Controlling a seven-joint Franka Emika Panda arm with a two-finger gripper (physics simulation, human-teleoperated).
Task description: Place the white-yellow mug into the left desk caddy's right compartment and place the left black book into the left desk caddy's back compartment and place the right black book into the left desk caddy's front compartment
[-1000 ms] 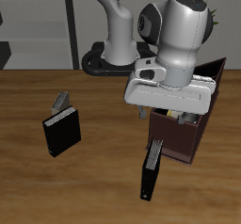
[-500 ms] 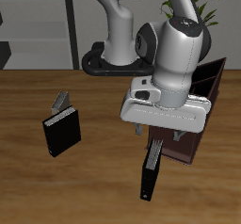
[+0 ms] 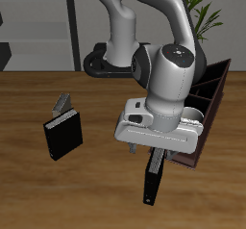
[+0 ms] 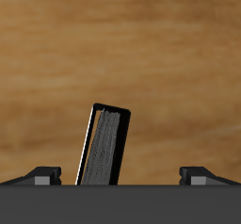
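So the open end effector (image 4: 120, 175) sits above the right black book, jaws straddling it, presumably to grab it.

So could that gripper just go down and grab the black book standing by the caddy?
Probably yes. The gripper hangs right above the right black book, which stands on edge on bare wood beside the desk caddy. In the wrist view the fingers are spread wide and nothing lies between them and the book.

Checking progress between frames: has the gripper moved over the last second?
Yes. The gripper has come forward off the caddy, toward the table's front edge and lower, and now hangs over the standing black book, fingers open.
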